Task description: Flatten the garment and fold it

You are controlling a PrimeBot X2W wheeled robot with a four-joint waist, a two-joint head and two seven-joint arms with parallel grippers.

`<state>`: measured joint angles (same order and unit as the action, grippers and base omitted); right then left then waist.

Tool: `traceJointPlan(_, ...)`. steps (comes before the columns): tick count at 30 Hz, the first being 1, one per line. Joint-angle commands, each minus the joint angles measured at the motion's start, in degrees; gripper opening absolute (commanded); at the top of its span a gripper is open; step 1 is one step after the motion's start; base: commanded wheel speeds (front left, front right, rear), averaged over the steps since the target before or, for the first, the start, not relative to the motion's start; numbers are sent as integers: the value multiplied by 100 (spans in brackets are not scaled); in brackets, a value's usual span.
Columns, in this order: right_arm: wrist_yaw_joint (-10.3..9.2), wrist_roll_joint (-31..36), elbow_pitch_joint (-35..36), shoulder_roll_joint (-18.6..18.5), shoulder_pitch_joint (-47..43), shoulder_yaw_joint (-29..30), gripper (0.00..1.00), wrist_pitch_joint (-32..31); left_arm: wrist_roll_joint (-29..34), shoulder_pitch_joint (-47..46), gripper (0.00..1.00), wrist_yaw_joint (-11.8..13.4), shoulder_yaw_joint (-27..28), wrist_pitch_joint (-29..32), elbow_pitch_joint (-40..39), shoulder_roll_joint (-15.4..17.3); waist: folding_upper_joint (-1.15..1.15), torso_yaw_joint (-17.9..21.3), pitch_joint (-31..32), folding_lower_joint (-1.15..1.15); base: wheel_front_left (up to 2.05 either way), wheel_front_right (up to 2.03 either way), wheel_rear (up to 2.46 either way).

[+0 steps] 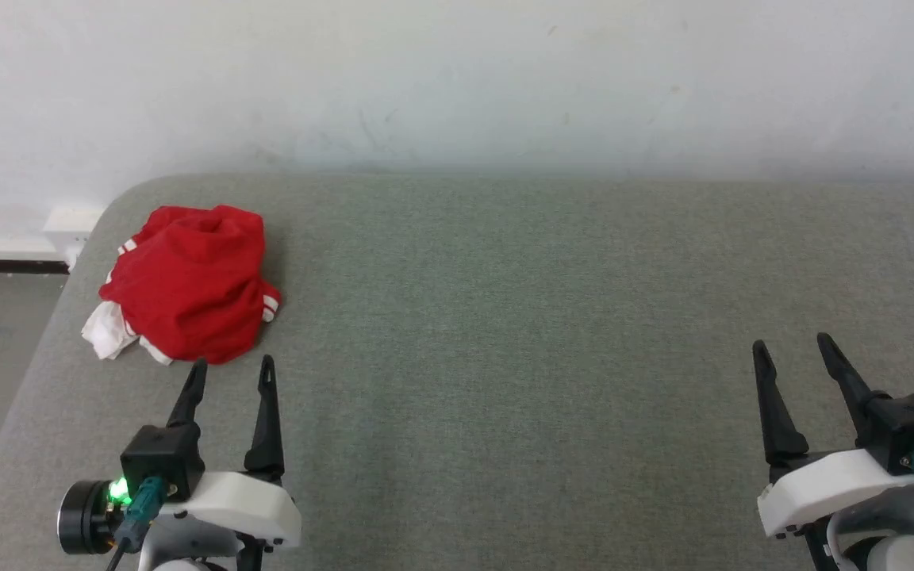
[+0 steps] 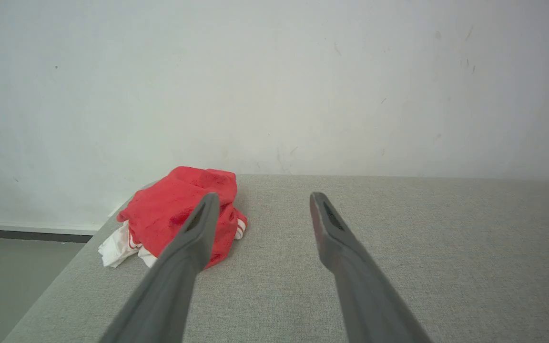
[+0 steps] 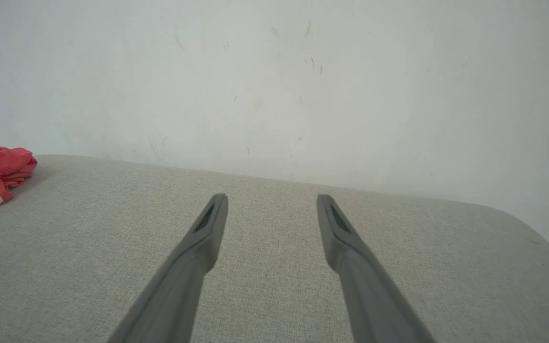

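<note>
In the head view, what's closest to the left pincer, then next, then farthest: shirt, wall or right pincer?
1. Shirt, just ahead of the left pincer.
2. Wall, beyond the shirt, and right pincer, far right: too close to call.

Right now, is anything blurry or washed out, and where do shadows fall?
Head view: soft even light, the garment sharp, faint shadow at its right. Left wrist view: the fingers blur toward the bottom edge. Right wrist view: its fingers blur likewise.
</note>
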<state>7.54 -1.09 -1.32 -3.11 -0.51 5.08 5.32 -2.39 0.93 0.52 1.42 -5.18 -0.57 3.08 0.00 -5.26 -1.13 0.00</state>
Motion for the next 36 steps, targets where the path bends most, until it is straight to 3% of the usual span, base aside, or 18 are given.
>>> traceJointPlan(1, -2, -27, -27, 9, 11, -3, 100, 62, -35, 59, 100, -9, 36, -75, -6, -7, 0, -122, -3, 0, 0, 0, 0)
traceJointPlan(36, -4, -46, -282, 16, 40, 12, 100, 468, -380, 226, 100, -3, 234, -481, 50, -13, 0, -1412, 28, 0, 0, 0, 0)
